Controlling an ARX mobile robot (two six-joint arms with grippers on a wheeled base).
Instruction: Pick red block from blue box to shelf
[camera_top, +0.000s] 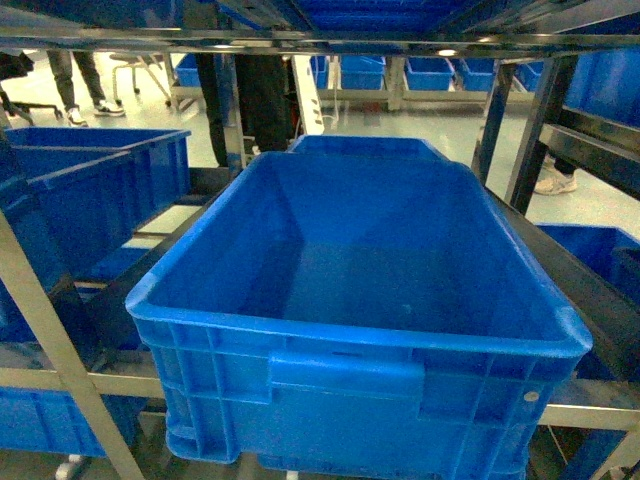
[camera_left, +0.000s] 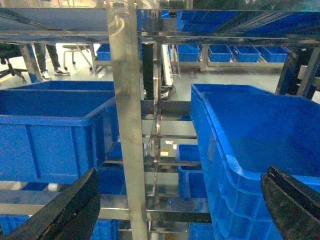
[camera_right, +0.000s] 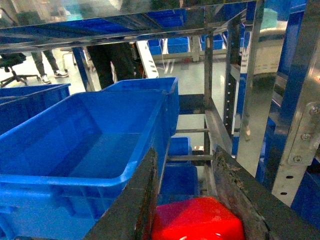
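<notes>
Progress is sitting, by judgement, at the transfer stage: the small glossy red plastic block (camera_right: 197, 220) is already being carried, and placement on the large grey stainless-steel shelf (camera_top: 300, 42) is remaining. The large dark blue box named in the task is appearing at the left of the right wrist view.

At the left of the head view, a dark blue ribbed plastic crate (camera_top: 95, 190) is occupying the neighbouring bay. At the centre, a large dark blue ribbed crate with a front handle recess (camera_top: 345, 375) is filling the frame; no object is showing inside it. Neither arm is appearing in the head view.

In the left wrist view, the left gripper (camera_left: 180, 210) is showing two black fingers at the lower left and lower right corners, standing wide apart with nothing between them. A vertical steel post (camera_left: 127, 125) of the shelf is rising directly ahead, between two crates.

In the right wrist view, the right gripper (camera_right: 192, 200) is clamping the red block between its two dark fingers (camera_right: 135, 210) at the bottom centre of the frame. The block is touching both inner faces. The large crate is lying at left and centre of this view, just ahead of the gripper, and shelf posts are standing at right.

Remaining, by judgement: lowering the block onto a shelf tier and releasing it.
</notes>
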